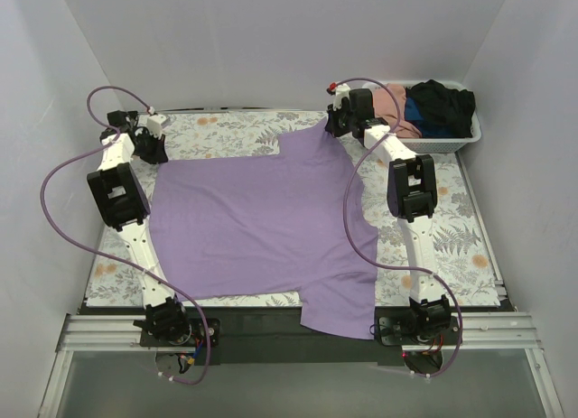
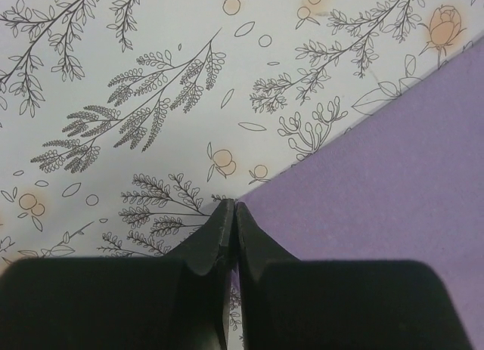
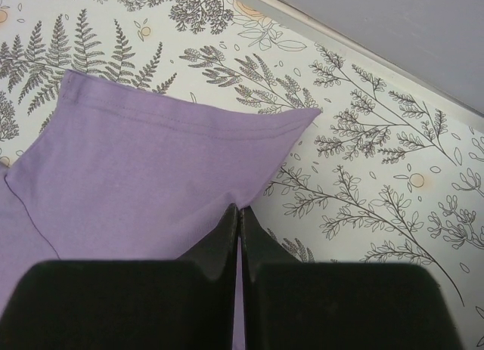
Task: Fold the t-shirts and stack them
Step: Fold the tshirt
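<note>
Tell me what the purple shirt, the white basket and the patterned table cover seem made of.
Purple shirt: soft matte knit cloth, probably cotton jersey; it drapes over the near edge and its sleeve hem shows stitching. White basket: rigid plastic, judging by its slatted moulded walls. Table cover: smooth flat sheet printed with plants; cloth or vinyl, I cannot tell.

Plain lavender t-shirt (image 1: 262,224); white tablecloth (image 1: 461,246) printed with dark ferns, orange flowers; white slatted basket (image 1: 452,144).

Bright even light, soft shadows, sharp focus, no glare
</note>
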